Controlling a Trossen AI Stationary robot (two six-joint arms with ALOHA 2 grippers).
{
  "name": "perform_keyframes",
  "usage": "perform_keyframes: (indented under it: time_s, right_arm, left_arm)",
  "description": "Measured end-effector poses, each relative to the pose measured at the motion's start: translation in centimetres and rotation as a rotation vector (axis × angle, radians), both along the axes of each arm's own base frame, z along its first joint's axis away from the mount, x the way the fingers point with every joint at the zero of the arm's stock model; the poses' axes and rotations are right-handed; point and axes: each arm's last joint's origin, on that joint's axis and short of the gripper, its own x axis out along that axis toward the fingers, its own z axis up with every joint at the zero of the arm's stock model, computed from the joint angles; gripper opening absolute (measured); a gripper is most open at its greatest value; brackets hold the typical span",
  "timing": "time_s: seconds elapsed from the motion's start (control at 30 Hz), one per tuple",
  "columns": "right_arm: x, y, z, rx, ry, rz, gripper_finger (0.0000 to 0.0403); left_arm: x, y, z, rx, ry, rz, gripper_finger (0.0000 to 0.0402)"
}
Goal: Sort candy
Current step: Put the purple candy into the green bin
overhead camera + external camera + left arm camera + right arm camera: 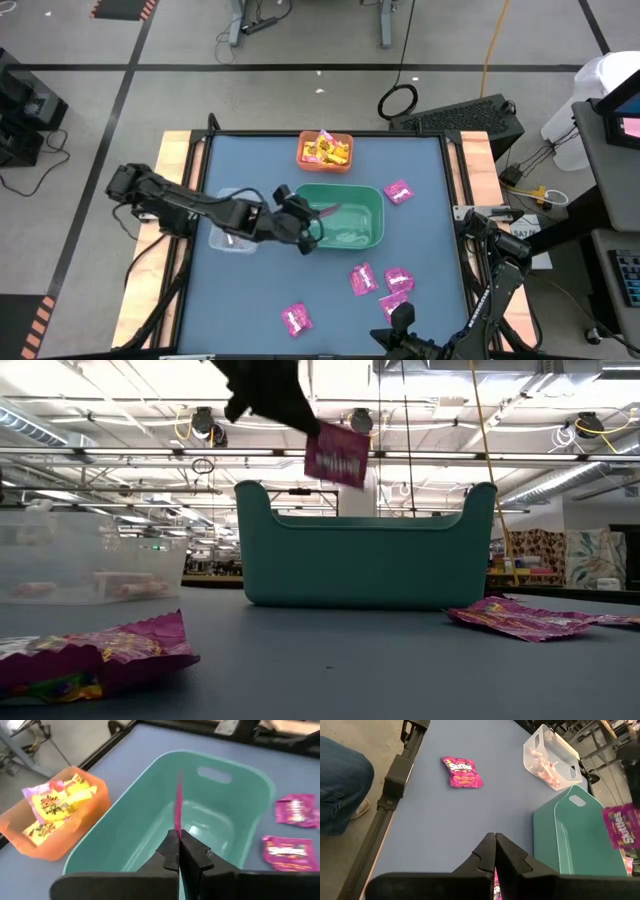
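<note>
My left gripper [313,216] is shut on a magenta candy packet [337,455] and holds it over the left end of the green bin [345,215]. More magenta packets lie flat on the table at the far right [398,190], at the near right [363,278] and near the front edge [296,318]. Yellow packets fill the orange bin [325,150]. Pink-white sticks lie in the clear bin [552,755]. Over the table's near right part my right gripper [495,845] stands shut, with nothing at its tips. My left gripper pinches one edge of the magenta packet [176,827] between its two fingertips. The fingers come slanting down from the table's left. The packet sticks out ahead of them, edge-on to the wrist camera, lifted clear above the green bin's rim [300,520].
The clear bin [232,235] stands left of the green one, partly under my left arm. The orange bin stands at the far edge. Loose packets crowd the near right [395,300]. A person's leg in jeans [340,780] shows beyond the table's edge.
</note>
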Motion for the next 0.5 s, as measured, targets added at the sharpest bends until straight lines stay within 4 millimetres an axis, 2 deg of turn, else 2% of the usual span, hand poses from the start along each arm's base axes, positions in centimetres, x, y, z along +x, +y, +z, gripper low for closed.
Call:
perform_keyframes:
  time_s: [0.23,0.5]
  right_arm:
    - [-0.1,-0.1,-0.4,-0.005,0.009,-0.007,0.0]
    - [-0.6,-1.0,-3.2,-0.04,0.047,-0.047,0.0]
  left_arm:
    - [1.4,0.9,-2.9,0.01,0.095,0.04,0.0017]
    - [1.9,1.2,-3.8,-0.068,0.104,0.057,0.0054]
